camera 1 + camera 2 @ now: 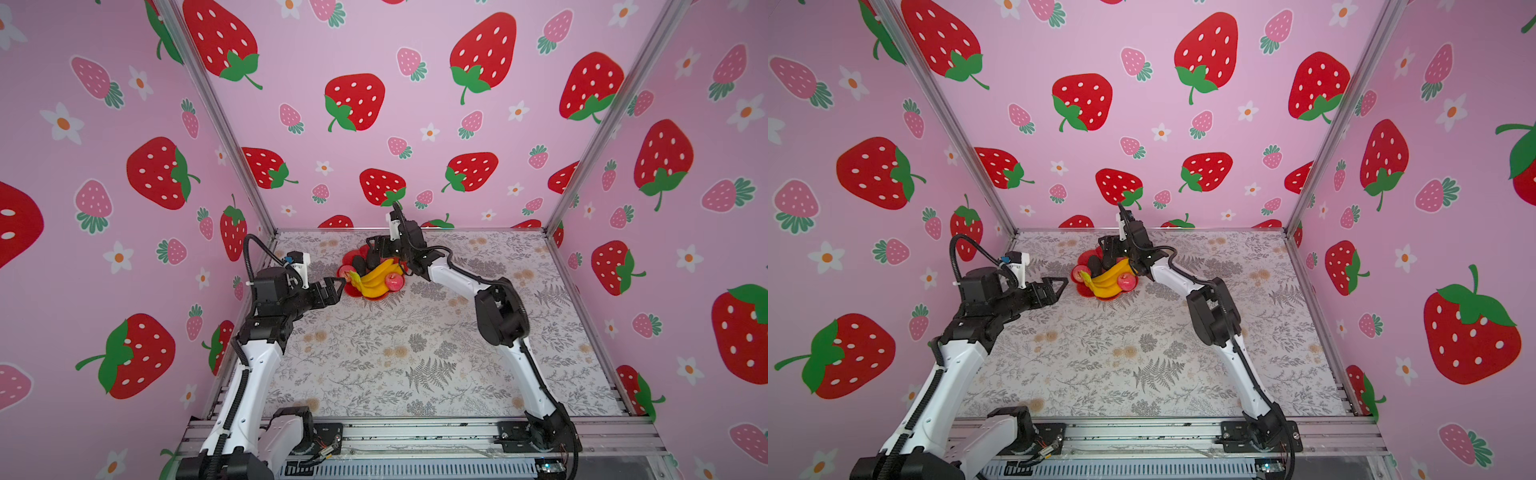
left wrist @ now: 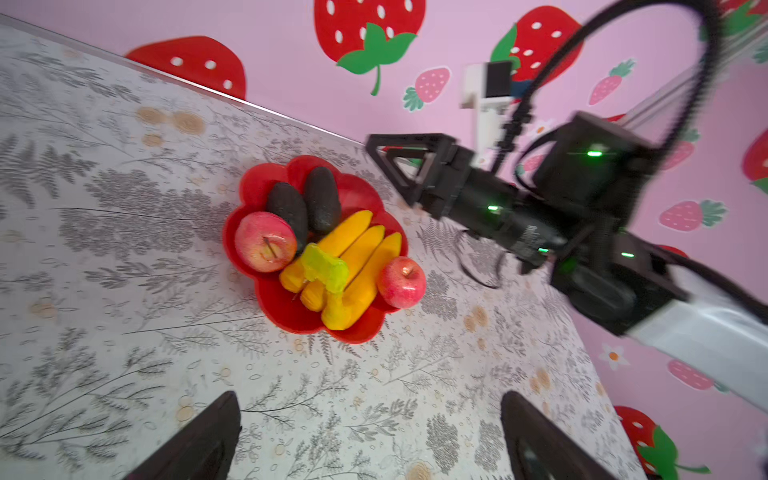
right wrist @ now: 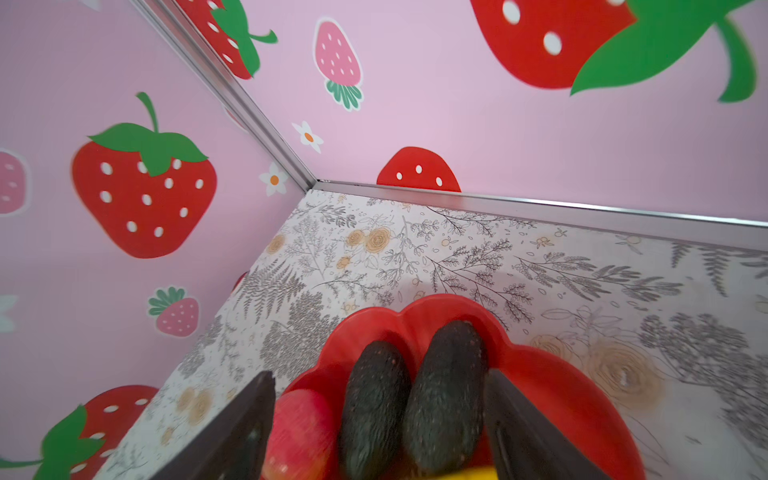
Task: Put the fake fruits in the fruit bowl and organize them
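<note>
My left arm rises from the lower left of both top views, elbow bent, and holds my left gripper (image 1: 338,289) level just left of the fruit bowl (image 1: 376,296), jaws spread wide, empty, clear of the rim. My right arm climbs from the lower right, folds at the elbow and reaches to upper centre, where my right gripper (image 3: 380,376) tips down over the bowl's far side, released, its fingers above the dark fruits, clear of them. The bowl holds five pieces: left apple (image 1: 344,271), two dark bumpy fruits (image 2: 289,208) side by side, one banana bunch (image 1: 376,276) across the middle, right apple (image 1: 394,281) on the right rim. The table (image 1: 415,353) wears pale cloth printed with grey ferns and tan flowers. Pink walls (image 1: 374,50) with red strawberries and white blossoms enclose three sides.
</note>
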Robot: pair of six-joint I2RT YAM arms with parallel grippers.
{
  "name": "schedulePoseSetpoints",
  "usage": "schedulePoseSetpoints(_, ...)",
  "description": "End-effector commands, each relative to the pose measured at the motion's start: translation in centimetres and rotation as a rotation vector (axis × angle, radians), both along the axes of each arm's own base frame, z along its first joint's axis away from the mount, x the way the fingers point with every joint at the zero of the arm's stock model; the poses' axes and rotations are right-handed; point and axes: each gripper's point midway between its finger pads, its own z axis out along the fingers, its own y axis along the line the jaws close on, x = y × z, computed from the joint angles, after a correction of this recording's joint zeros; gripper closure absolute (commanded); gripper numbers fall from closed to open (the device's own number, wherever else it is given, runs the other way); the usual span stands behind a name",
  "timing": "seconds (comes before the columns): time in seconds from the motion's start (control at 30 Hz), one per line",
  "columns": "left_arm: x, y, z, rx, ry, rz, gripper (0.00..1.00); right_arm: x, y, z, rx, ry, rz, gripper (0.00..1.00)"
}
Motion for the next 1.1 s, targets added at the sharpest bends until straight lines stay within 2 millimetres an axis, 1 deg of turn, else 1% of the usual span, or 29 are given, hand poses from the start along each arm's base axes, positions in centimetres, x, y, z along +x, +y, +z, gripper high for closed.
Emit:
schedulePoseSetpoints(0.0,-0.6,5.4,-1.2,0.167,0.076,0.254,0.01,-1.7,-7.0,9.0,0.047,-0.15,-0.109,0.01)
schedulePoseSetpoints(0.03,-0.9,6.8,-1.4,0.201,0.095,0.321,0.01,-2.7,-9.3,8.8,0.035,-0.158,-0.141,0.01)
schedulePoseSetpoints(0.07,-1.3,8.0,-1.7,0.235,0.111,0.378,0.01,-3.8,-12.3,9.4,0.033,-0.175,-0.189,0.01)
schedulePoseSetpoints(0.1,-1.6,8.8,-1.9,0.257,0.121,0.421,0.01,-5.1,-15.6,8.7,0.013,-0.171,-0.24,0.01)
schedulePoseSetpoints(0.13,-1.9,9.4,-2.1,0.276,0.123,0.449,0.01,-6.1,-18.4,8.2,-0.001,-0.169,-0.288,0.01)
schedulePoseSetpoints(0.2,-2.4,10.2,-2.8,0.28,0.126,0.513,0.01,-8.7,-25.3,6.8,-0.055,-0.17,-0.41,0.01)
schedulePoseSetpoints(0.27,-2.8,10.7,-4.0,0.248,0.124,0.582,0.01,-11.2,-30.7,4.7,-0.152,-0.192,-0.506,0.01)
schedulePoseSetpoints(0.3,-3.1,10.9,-5.3,0.22,0.129,0.628,0.01,-12.4,-33.3,3.9,-0.206,-0.215,-0.564,0.01)
schedulePoseSetpoints(0.33,-3.2,10.8,-6.4,0.209,0.119,0.646,0.01,-13.5,-35.2,2.6,-0.26,-0.22,-0.606,0.01)
schedulePoseSetpoints(0.37,-3.2,10.6,-7.6,0.242,0.086,0.659,0.01,-14.7,-37.1,1.5,-0.317,-0.236,-0.647,0.01)
schedulePoseSetpoints(0.4,-3.2,10.7,-8.1,0.323,0.035,0.683,0.01,-15.9,-38.6,0.1,-0.369,-0.25,-0.669,0.01)
schedulePoseSetpoints(0.43,-3.3,10.8,-8.4,0.403,-0.009,0.705,0.01,-16.7,-39.7,-1.1,-0.413,-0.255,-0.69,0.01)
schedulePoseSetpoints(0.47,-3.5,10.7,-8.8,0.479,-0.046,0.719,0.01,-17.8,-40.9,-1.7,-0.432,-0.271,-0.723,0.01)
schedulePoseSetpoints(0.5,-3.4,10.9,-8.8,0.536,-0.087,0.741,0.01,-18.5,-42.1,-2.7,-0.451,-0.275,-0.759,0.01)
schedulePoseSetpoints(0.53,-3.1,10.8,-9.2,0.574,-0.1,0.738,0.01,-19.1,-43.0,-3.4,-0.455,-0.285,-0.785,0.01)
schedulePoseSetpoints(0.57,-2.7,10.9,-9.7,0.586,-0.101,0.738,0.01,-19.4,-44.1,-3.5,-0.449,-0.292,-0.833,0.01)
schedulePoseSetpoints(0.63,-1.4,10.2,-11.5,0.583,-0.094,0.683,0.01,-19.7,-45.8,-3.1,-0.446,-0.322,-0.908,0.01)
schedulePoseSetpoints(0.67,-0.3,9.7,-12.0,0.573,-0.111,0.646,0.01,-20.0,-46.9,-3.3,-0.446,-0.345,-0.962,0.01)
schedulePoseSetpoints(0.7,0.8,9.1,-12.5,0.582,-0.068,0.593,0.01,-20.3,-47.9,-4.0,-0.445,-0.36,-1.009,0.01)
schedulePoseSetpoints(0.73,1.6,9.2,-12.5,0.581,-0.075,0.59,0.01,-20.4,-48.5,-4.6,-0.43,-0.373,-1.028,0.01)
schedulePoseSetpoints(0.8,3.2,9.0,-12.7,0.514,-0.104,0.557,0.01,-20.3,-49.3,-5.4,-0.375,-0.386,-1.043,0.01)
schedulePoseSetpoints(0.83,3.9,9.1,-12.8,0.467,-0.119,0.548,0.01,-19.8,-49.3,-5.6,-0.373,-0.371,-1.04,0.01)
schedulePoseSetpoints(0.87,4.5,9.2,-12.9,0.459,-0.109,0.529,0.01,-19.1,-48.7,-5.7,-0.383,-0.367,-1.007,0.01)
schedulePoseSetpoints(0.9,5.0,9.4,-13.1,0.466,-0.094,0.515,0.01,-18.6,-48.3,-5.5,-0.391,-0.394,-0.984,0.01)
schedulePoseSetpoints(0.97,5.6,9.2,-13.0,0.477,-0.127,0.478,0.01,-17.5,-47.6,-5.2,-0.416,-0.43,-0.952,0.01)
schedulePoseSetpoints(1.0,5.7,9.4,-13.4,0.464,-0.161,0.483,0.01,-16.8,-47.2,-5.1,-0.433,-0.447,-0.933,0.01)
schedulePoseSetpoints(1.03,5.7,9.6,-14.4,0.444,-0.157,0.488,0.01,-16.0,-46.9,-4.9,-0.443,-0.463,-0.921,0.01)
schedulePoseSetpoints(1.07,6.0,9.4,-15.3,0.44,-0.184,0.471,0.01,-15.0,-46.4,-4.7,-0.47,-0.484,-0.898,0.01)
